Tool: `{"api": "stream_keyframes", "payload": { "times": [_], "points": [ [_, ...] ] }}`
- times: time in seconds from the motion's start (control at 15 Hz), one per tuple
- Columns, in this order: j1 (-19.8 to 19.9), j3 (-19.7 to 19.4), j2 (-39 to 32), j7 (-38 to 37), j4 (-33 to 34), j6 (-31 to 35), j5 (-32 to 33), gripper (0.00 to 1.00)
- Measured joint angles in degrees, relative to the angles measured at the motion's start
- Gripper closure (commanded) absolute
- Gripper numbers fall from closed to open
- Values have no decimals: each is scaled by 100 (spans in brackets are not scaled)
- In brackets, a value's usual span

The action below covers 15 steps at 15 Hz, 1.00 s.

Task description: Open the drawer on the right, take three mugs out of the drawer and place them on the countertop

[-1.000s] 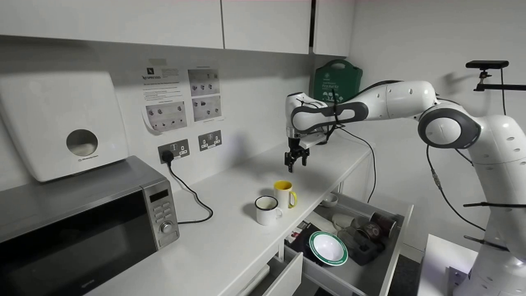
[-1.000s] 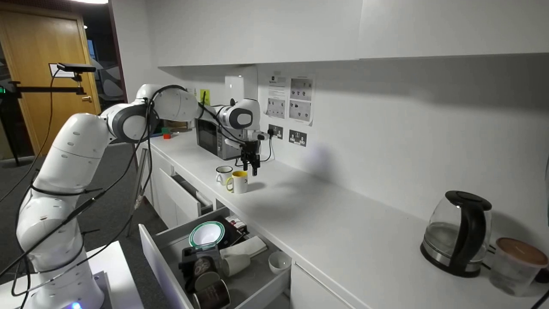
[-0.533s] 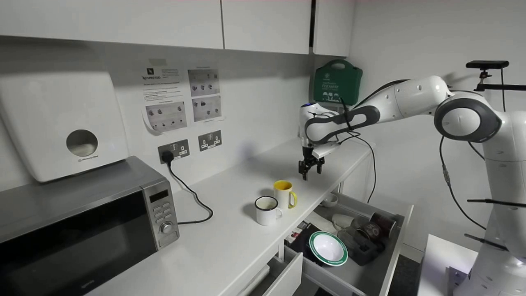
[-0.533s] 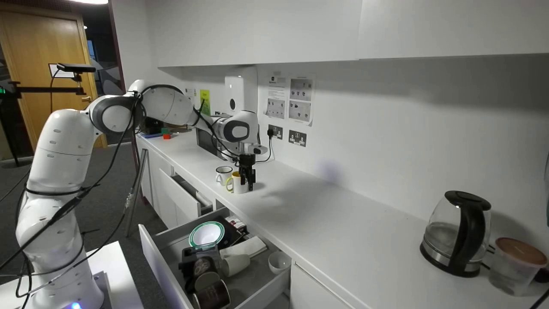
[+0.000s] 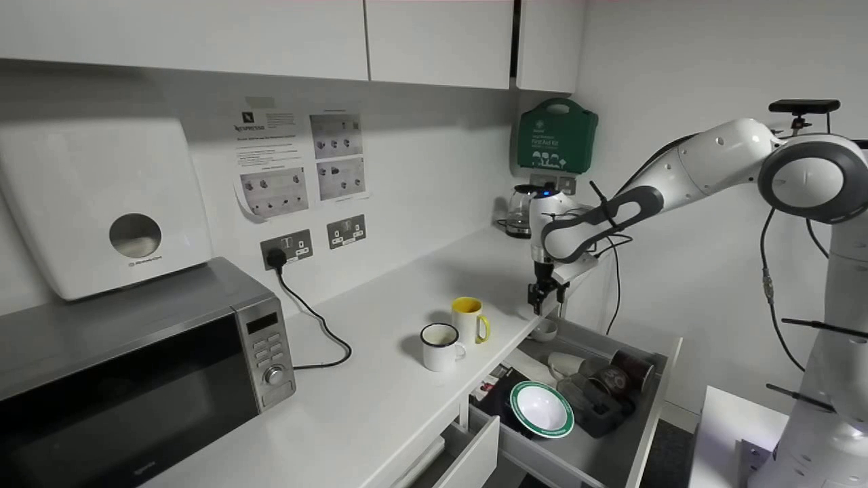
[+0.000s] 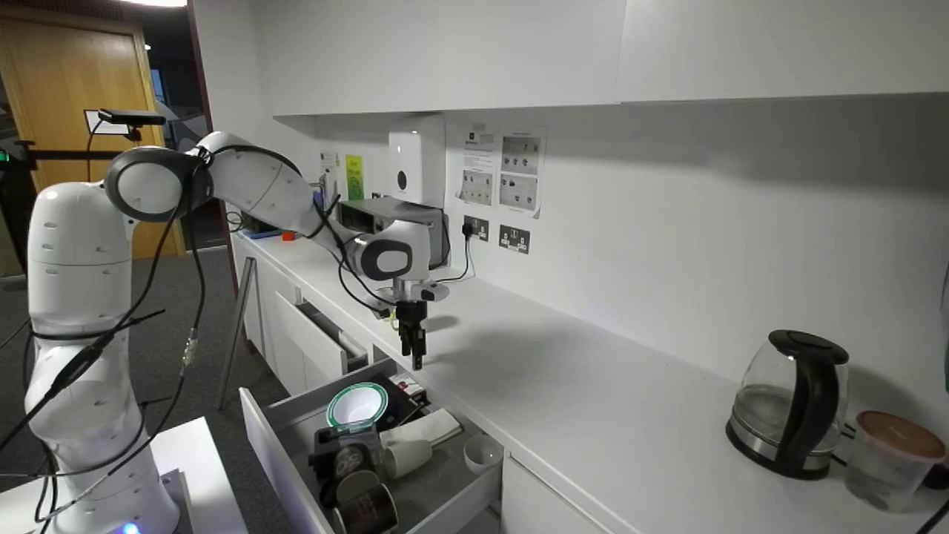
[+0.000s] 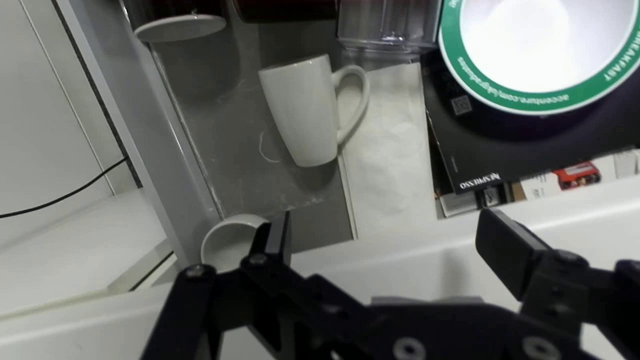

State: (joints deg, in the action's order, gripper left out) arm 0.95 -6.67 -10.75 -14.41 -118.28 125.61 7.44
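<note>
Fingers [image 7: 507, 250] spread wide, nothing between them, above the front edge of the bench [image 6: 593, 400], next to the drawer [image 6: 268, 452], which stands pulled out.

On the bench near the front edge, both upright: white mug [image 5: 439, 356] with dark rim; yellow mug [image 5: 465, 330], pale outside, yellow inside and on the handle. Outlines overlap; cannot tell whether they touch.

In the drawer: pale mug [image 7: 305, 112] on its side, wider end toward the drawer front, handle lying over a flat white item [image 7: 390, 165]. Small bowl [image 7: 225, 245] in a corner by the bench edge; green-rimmed dish [image 7: 500, 97] partly over a black box [image 7: 490, 150]; dark mugs [image 6: 371, 508] near the drawer front.

Microwave [image 5: 135, 393] and kettle [image 6: 792, 404] on the bench, well apart.
</note>
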Motion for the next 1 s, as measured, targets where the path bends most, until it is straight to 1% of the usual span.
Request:
{"api": "stream_keyframes", "payload": {
  "times": [0.27,0.47,0.6,0.8,1.0],
  "points": [
    [162,-120,425,60,-1104,750,471,0],
    [273,-189,637,94,-1657,1125,1017,0],
    [329,-207,707,205,-1863,1282,1284,0],
    [341,-194,713,482,-1954,1430,1480,0],
    [335,-147,714,649,-1979,1531,1532,0]
  ]
}}
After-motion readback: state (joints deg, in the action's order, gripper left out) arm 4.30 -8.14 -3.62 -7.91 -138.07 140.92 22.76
